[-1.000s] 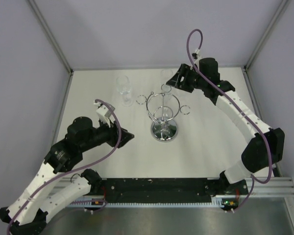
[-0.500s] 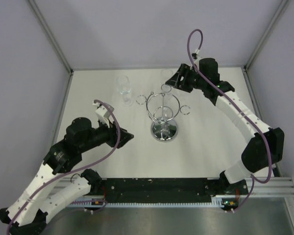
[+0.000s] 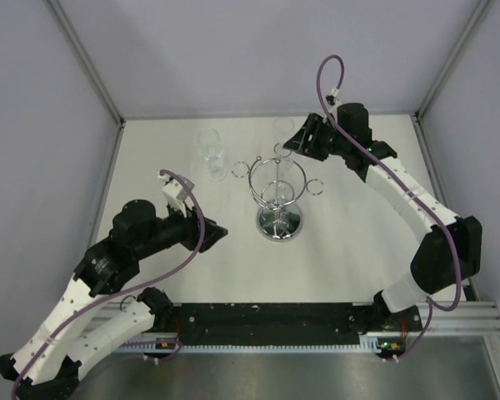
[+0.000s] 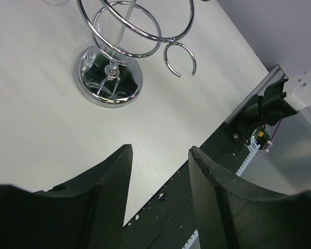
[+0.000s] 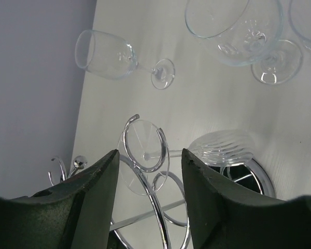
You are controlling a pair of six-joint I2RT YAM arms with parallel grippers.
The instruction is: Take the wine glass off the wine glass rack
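Note:
The chrome wine glass rack (image 3: 279, 200) stands mid-table on its round mirrored base (image 4: 109, 79). A clear wine glass (image 5: 145, 155) hangs upside down from a small ring at the rack's far side, its bowl (image 5: 223, 148) lower down. My right gripper (image 5: 150, 151) is open at that ring, and the glass's foot shows in the gap between its fingers; I cannot tell if they touch it. In the top view the right gripper (image 3: 290, 143) sits just behind the rack. My left gripper (image 4: 160, 153) is open and empty, well above the table, left of the rack (image 3: 215, 233).
A wine glass (image 3: 210, 154) stands on the table left of the rack. Another glass stands behind the rack near the back wall. Grey walls close the table on three sides. A black rail (image 3: 267, 317) runs along the near edge.
My right gripper has edged a little toward the rack's far ring and its jaws have narrowed slightly. The left arm has barely moved.

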